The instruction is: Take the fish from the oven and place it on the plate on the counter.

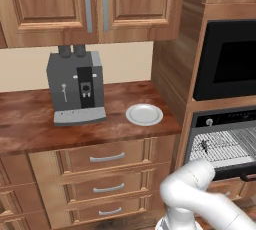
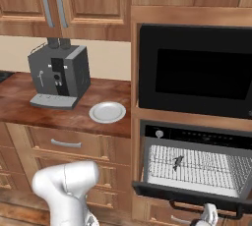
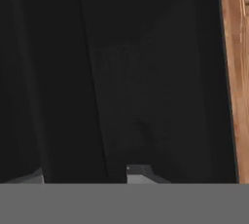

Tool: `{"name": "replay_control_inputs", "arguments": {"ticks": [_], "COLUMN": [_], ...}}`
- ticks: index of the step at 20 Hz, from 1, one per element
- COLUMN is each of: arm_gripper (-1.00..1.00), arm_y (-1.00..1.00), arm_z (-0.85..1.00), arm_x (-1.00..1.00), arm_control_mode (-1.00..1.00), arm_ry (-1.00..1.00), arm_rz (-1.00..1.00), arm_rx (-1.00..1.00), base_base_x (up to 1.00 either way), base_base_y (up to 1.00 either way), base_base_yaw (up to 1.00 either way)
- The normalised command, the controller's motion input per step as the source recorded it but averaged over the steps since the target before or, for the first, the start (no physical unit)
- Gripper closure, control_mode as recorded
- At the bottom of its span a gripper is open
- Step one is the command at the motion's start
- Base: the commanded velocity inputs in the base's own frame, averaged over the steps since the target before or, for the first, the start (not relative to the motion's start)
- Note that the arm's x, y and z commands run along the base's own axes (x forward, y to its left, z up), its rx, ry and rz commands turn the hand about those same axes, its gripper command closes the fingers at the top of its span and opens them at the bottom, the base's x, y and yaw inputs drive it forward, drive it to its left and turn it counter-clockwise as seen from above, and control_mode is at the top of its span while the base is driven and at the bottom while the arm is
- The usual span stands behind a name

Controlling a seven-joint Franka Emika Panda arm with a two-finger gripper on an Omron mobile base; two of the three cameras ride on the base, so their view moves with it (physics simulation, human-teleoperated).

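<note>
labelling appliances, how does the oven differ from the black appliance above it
The oven stands open, its door dropped, showing a silver wire rack with the fish on it; the black appliance above is shut. The oven's control strip bears a round knob; the upper front has none. Both are built into the wooden column.

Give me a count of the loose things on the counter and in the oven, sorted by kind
Coffee machine: 1
Plate: 1
Fish, on the oven rack: 1
Total: 3
</note>
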Motion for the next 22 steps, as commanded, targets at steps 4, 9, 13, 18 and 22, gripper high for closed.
{"name": "replay_control_inputs", "arguments": {"ticks": [4,9,13,18,22], "arm_gripper": [1.00,1.00,1.00,1.00,1.00], "arm_y": [-0.06,-0.05,-0.02,0.00,0.00], "arm_z": [-0.91,-0.84,-0.72,-0.17,0.31], "arm_x": [-0.71,-0.63,-0.60,-0.65,-0.48], "arm_control_mode": [-1.00,-1.00,-1.00,-1.00,-1.00], "arm_ry": [0.00,0.00,0.00,-0.03,-0.07], "arm_rz": [0.00,0.00,0.00,0.01,0.02], "arm_rx": [0.00,0.00,0.00,0.00,0.00], "base_base_x": [0.00,0.00,0.00,0.00,0.00], "base_base_y": [0.00,0.00,0.00,0.00,0.00], "base_base_yaw": [0.00,0.00,0.00,0.00,0.00]}}
